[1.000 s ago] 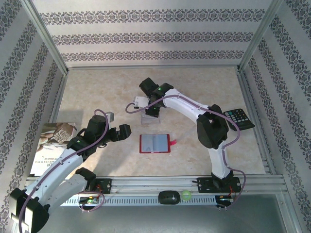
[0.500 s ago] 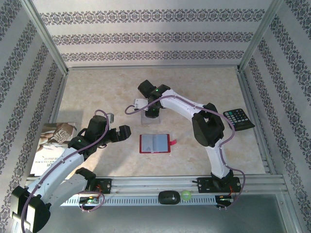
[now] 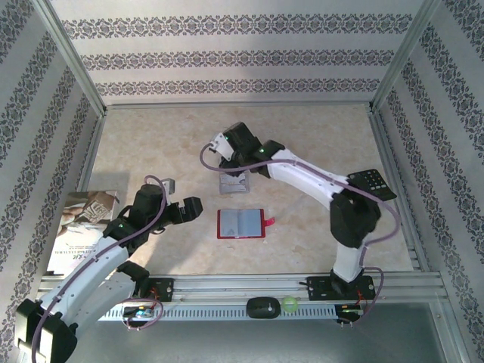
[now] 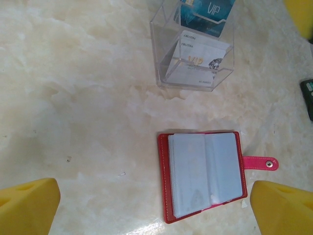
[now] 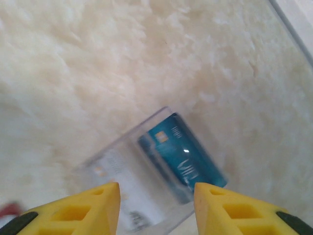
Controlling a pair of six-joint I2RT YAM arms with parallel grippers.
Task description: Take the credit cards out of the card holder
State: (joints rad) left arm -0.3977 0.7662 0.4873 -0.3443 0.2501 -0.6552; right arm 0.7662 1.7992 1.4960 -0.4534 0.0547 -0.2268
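Note:
The red card holder (image 3: 240, 224) lies open and flat on the marble table, its clear sleeves (image 4: 205, 171) facing up and its strap tab (image 4: 259, 163) pointing right. Just beyond it stands a clear plastic stand (image 3: 233, 182) with several credit cards in it: blue and silver-grey. My right gripper (image 5: 156, 208) hovers open above that stand, holding nothing. Over the table to the left of the card holder, my left gripper (image 3: 193, 206) stands wide open, its yellow fingertips (image 4: 27, 205) on either side of the card holder in the wrist view.
A black calculator lies at the right side of the table, under the right arm. A printed booklet (image 3: 83, 227) sits at the left edge. Metal frame posts and patterned walls enclose the table. A black object (image 3: 261, 306) and a green ball (image 3: 290, 304) rest on the near rail.
My right gripper has opened and drawn back from the clear stand toward the far side, its elbow swinging right. The left arm has barely shifted.

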